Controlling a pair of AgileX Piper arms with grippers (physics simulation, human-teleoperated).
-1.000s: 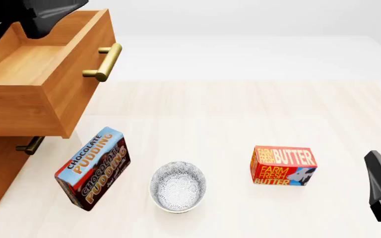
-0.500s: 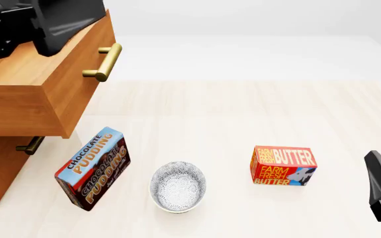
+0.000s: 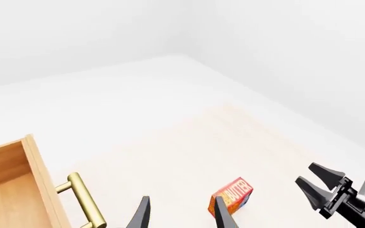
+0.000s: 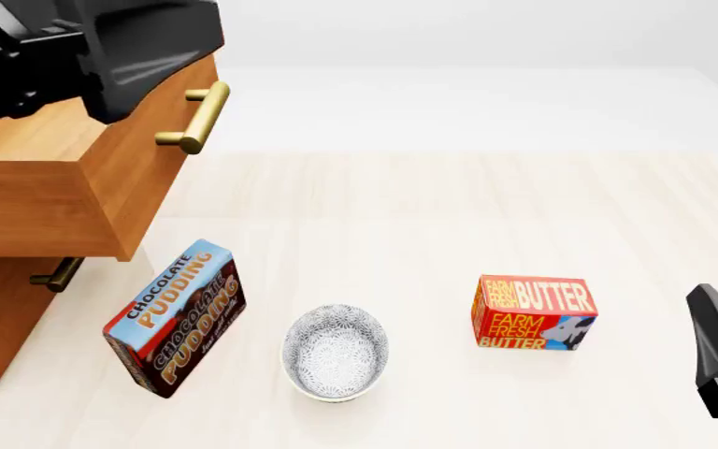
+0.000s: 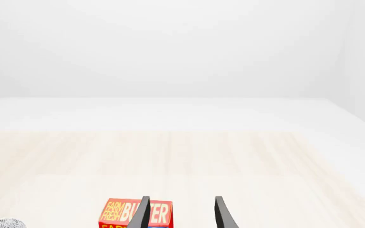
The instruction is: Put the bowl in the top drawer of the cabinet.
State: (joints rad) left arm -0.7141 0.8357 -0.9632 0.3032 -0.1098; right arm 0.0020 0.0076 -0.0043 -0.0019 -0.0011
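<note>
Bowl: on the table, between pudding box and butter box.
Top drawer: pulled out.
Left gripper: fingers apart, empty.
Right gripper: fingers apart, empty.

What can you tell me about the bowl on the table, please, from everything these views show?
The bowl is small, round and white, with a fine dark blue-grey pattern inside and out. It stands upright and empty on the pale wooden table, between the chocolate pudding box and the butter box, touching neither. No fingers touch it.
</note>
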